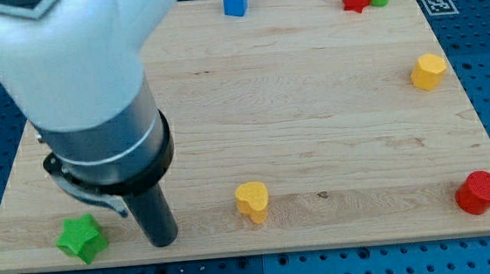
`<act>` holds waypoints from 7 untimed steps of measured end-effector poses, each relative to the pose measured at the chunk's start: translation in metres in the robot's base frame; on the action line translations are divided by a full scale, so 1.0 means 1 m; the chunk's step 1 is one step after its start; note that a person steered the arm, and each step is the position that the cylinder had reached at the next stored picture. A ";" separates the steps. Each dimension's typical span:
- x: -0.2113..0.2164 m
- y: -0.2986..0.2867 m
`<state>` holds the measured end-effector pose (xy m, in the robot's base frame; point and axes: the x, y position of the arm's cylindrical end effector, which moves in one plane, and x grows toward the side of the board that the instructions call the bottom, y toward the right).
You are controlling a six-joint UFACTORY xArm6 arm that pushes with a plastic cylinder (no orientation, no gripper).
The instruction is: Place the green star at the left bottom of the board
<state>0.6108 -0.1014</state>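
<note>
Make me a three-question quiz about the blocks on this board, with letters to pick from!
1. Where is the green star?
A. the view's bottom left
B. the view's top right
C. the middle

2. How many yellow blocks are there?
A. one
B. two
C. four

3. Is my tip touching the green star?
A. yes, pressing it
B. no, it stands apart, to the star's right
C. it is on top of it

Answers: 1 A, the star sits in the bottom left corner. 2 B, a yellow heart and a yellow hexagon. 3 B, bare wood shows between them.
</note>
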 end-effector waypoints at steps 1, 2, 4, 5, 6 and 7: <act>0.008 -0.003; 0.008 -0.007; 0.008 -0.039; 0.008 -0.066; 0.008 -0.098; 0.008 -0.120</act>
